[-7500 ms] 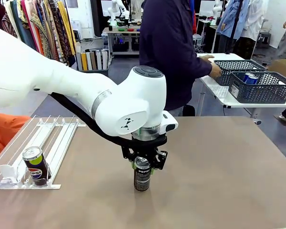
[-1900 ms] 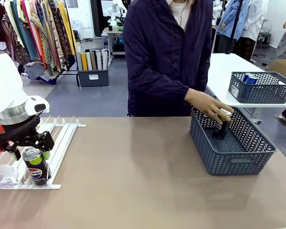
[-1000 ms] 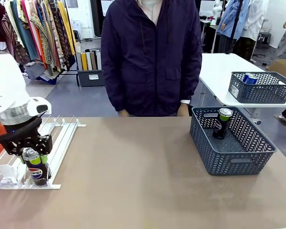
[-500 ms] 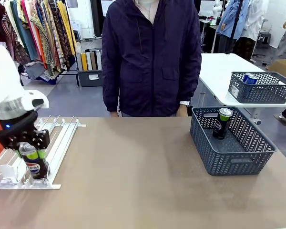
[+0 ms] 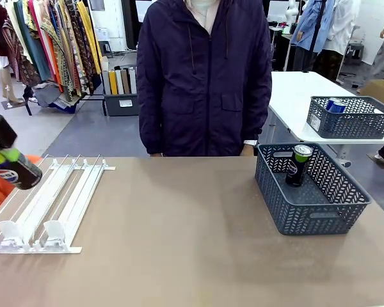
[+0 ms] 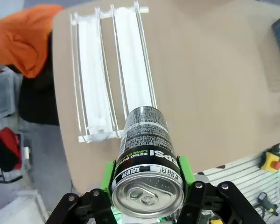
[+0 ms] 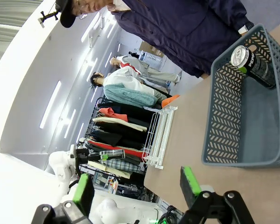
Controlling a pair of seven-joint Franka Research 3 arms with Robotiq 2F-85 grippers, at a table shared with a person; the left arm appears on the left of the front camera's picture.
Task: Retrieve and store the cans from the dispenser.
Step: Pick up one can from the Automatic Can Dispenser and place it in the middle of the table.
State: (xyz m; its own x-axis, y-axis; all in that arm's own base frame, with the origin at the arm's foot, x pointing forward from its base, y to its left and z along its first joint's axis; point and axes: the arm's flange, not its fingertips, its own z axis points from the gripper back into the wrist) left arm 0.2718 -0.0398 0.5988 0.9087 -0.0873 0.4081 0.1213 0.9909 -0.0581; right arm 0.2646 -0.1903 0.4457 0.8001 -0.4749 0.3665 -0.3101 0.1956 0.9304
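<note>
Across the brown table, a person is standing at the far edge beside the grey basket, where one black can is already sitting. My left gripper is clamping its green pads around a dark can, which I am carrying tilted in the air above the dispenser, whose white lanes are lying bare. My right gripper is hanging with its jaws apart, holding nothing. Judged step: transport. Next move calls for releasing this can on the left side, away from the basket.
</note>
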